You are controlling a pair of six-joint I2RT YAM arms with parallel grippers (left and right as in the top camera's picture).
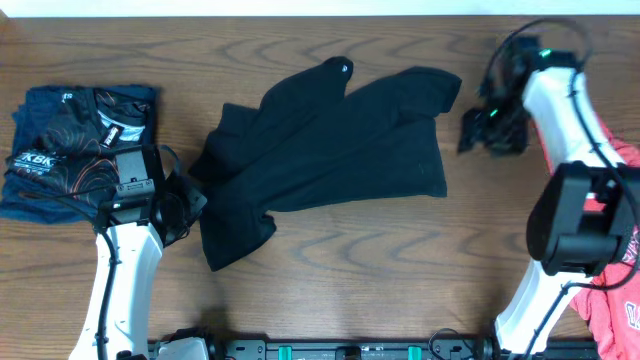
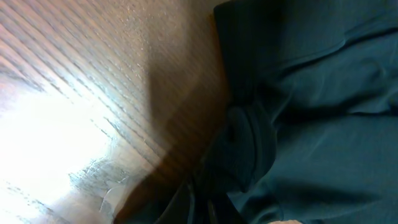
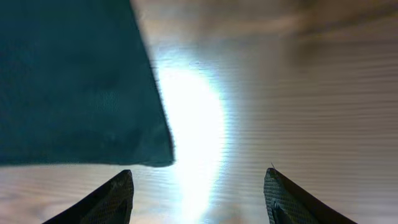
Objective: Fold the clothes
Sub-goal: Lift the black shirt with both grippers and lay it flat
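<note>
**Black shirt lies unfolded mid-table**

At the near right edge lies a red shirt (image 1: 615,310). The left gripper (image 1: 188,205) sits at the lower left edge of the black shirt (image 1: 330,150); its grip cannot be told. The right gripper (image 3: 199,177) stands spread and empty over bare table (image 1: 400,250), just beside the black shirt's right corner. A folded navy shirt (image 1: 60,150) lies far left.

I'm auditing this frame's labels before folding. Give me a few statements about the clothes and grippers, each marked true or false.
1. The black shirt lies rumpled and unfolded in the middle of the table. True.
2. The right gripper is clamped on the black shirt. False: its fingers stand open over bare wood, beside the shirt's edge.
3. A folded dark blue printed shirt sits at the table's left end. True.
4. The coral-red shirt lies on the black shirt. False: it is at the right edge, apart from it.
</note>
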